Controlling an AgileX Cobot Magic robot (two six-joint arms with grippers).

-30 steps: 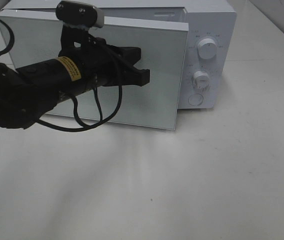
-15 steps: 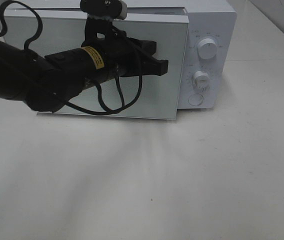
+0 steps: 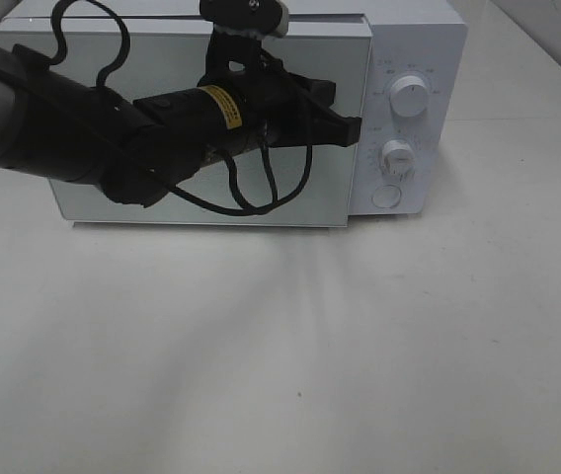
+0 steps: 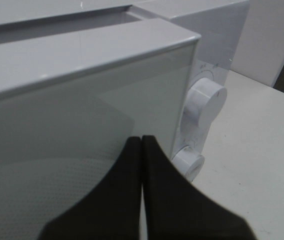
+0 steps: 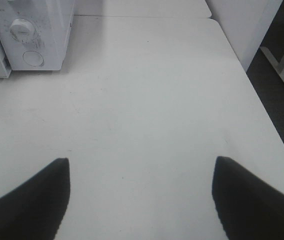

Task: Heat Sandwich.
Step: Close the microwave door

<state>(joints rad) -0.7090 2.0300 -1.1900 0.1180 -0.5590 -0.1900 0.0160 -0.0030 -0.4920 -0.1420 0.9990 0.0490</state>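
You had the left gripper (image 3: 353,126) pinched tight before the microwave door (image 3: 83,207), upper center; the right gripper (image 5: 142,161) spread its 2 fingers wide, empty.

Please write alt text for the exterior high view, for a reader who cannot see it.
A black robot arm reaches from the left, its shut left claw at the right edge of the glass door of a white microwave. The microwave stands on a white table; no sandwich is visible.
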